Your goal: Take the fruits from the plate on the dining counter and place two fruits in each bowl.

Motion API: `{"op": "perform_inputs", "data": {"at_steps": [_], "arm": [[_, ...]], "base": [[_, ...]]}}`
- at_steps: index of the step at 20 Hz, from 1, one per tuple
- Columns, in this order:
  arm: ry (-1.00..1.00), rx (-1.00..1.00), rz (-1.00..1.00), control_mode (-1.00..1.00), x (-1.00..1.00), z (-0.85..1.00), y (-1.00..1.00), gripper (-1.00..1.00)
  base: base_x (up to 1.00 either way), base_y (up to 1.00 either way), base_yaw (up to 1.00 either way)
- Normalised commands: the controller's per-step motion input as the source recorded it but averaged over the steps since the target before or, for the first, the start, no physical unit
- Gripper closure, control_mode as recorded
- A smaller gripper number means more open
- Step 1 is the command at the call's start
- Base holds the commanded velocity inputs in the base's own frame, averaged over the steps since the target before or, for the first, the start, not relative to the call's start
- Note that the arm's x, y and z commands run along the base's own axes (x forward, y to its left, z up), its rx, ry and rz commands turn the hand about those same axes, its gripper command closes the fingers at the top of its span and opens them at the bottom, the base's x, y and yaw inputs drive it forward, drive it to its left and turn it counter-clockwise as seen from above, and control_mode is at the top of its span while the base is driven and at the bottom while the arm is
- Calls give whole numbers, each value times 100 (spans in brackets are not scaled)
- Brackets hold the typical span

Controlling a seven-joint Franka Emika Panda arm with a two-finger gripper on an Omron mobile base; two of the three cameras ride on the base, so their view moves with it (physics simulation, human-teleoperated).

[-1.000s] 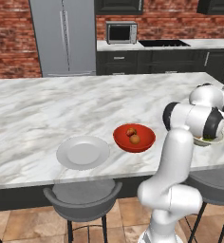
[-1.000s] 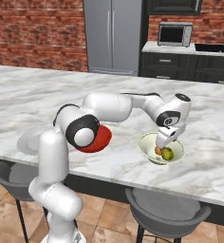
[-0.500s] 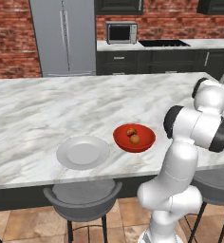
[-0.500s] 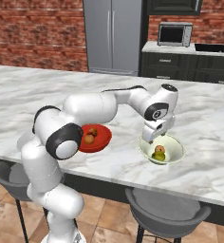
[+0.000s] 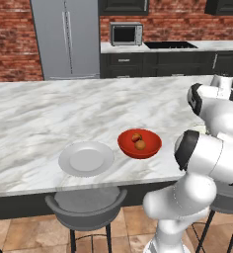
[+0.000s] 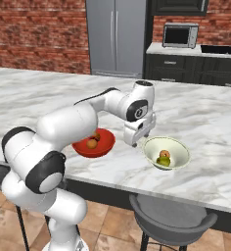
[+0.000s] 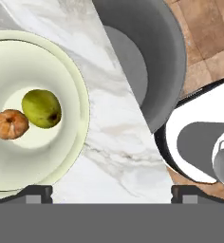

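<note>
The plate (image 5: 86, 159) lies bare on the dining counter (image 5: 49, 113). To its right the red bowl (image 5: 126, 146) holds two orange fruits (image 5: 139, 141). From the right, the red bowl (image 6: 80, 147) sits left of the pale bowl (image 6: 181, 149), which holds an orange fruit (image 6: 164, 154) and a yellow-green one (image 6: 162, 161). My gripper (image 6: 139, 141) hangs open and empty over the counter between the two bowls, just left of the pale one. In the hand view the gripper (image 7: 112, 193) is over bare marble; the pale bowl (image 7: 80, 95) with the green fruit (image 7: 42, 108) and the orange fruit (image 7: 9, 124) lies off to the left.
Grey stools (image 5: 86, 200) (image 6: 171, 215) stand at the counter's near edge, and one stool seat (image 7: 147, 61) lies below the hand. A back counter with a microwave (image 5: 127, 33) and a steel fridge (image 6: 116, 37) stand far behind.
The open hand has drawn away from above the pale bowl, moving left towards the red bowl. The two fruits stay in the pale bowl.
</note>
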Motion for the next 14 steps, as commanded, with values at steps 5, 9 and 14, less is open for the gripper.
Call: {"op": "perform_inputs", "data": {"at_steps": [5,9,14], "arm": [[6,-23,63,-100,-40,17,81,-100],[4,-18,78,-100,-39,12,69,-100],[7,-13,78,-100,-40,14,62,-100]], "base": [[0,0,0],[0,0,0],[0,0,0]]}}
